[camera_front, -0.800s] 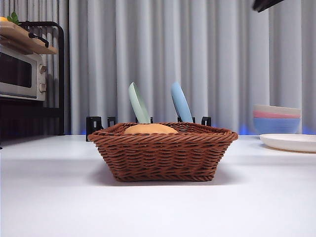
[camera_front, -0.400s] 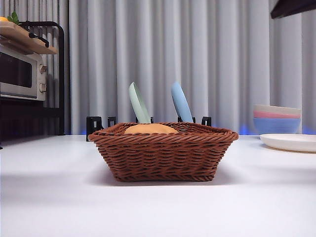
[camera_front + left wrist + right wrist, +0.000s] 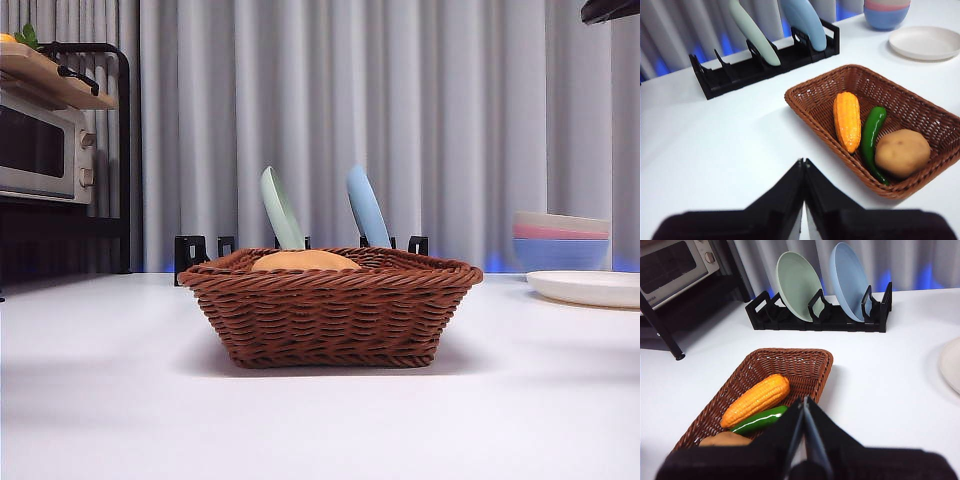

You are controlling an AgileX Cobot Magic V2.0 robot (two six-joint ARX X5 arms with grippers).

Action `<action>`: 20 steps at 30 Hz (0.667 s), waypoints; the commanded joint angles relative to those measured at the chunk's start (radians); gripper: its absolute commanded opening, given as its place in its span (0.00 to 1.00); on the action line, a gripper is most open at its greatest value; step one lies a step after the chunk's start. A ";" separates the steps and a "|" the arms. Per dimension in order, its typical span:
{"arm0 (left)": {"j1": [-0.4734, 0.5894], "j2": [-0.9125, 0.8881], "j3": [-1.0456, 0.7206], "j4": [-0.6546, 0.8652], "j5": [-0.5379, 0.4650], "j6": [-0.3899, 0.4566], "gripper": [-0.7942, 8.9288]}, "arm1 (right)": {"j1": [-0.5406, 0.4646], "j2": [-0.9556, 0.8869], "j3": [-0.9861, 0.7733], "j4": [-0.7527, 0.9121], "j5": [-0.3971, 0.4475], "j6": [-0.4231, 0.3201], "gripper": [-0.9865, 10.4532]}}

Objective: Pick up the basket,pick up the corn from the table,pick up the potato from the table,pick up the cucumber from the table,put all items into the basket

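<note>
The brown wicker basket point(image 3: 330, 310) stands on the white table point(image 3: 100, 400) at the middle. The orange corn point(image 3: 847, 120), the green cucumber point(image 3: 872, 134) and the tan potato point(image 3: 902, 152) lie side by side inside the basket point(image 3: 860, 80). The right wrist view shows the basket point(image 3: 790, 360) with the corn point(image 3: 756, 399), the cucumber point(image 3: 758, 421) and part of the potato point(image 3: 724, 440). In the front view only the potato's top point(image 3: 305, 261) shows over the rim. My left gripper point(image 3: 803, 162) is shut and empty, above the table beside the basket. My right gripper point(image 3: 803, 401) is shut and empty, raised above the basket's side; a black tip point(image 3: 610, 10) shows at the top right corner.
A black dish rack point(image 3: 200, 250) with a green plate point(image 3: 281, 208) and a blue plate point(image 3: 367, 207) stands behind the basket. Stacked bowls point(image 3: 560, 240) and a white plate point(image 3: 585, 288) are at the right. A toaster oven point(image 3: 45, 150) on a black shelf stands at the far left.
The black arm tip at the top right corner has drawn further right but still shows in the front view. The basket and the vegetables have not moved.
</note>
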 commanded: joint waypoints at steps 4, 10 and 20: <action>0.000 0.001 -0.005 0.000 -0.001 -0.010 0.08 | 0.000 0.000 -0.005 0.006 0.003 0.012 0.09; 0.053 -0.061 -0.011 -0.017 -0.002 0.084 0.08 | 0.000 -0.001 -0.005 0.004 0.003 0.012 0.09; 0.431 -0.304 -0.318 0.255 0.088 0.080 0.08 | 0.000 0.000 -0.005 -0.002 0.003 0.012 0.09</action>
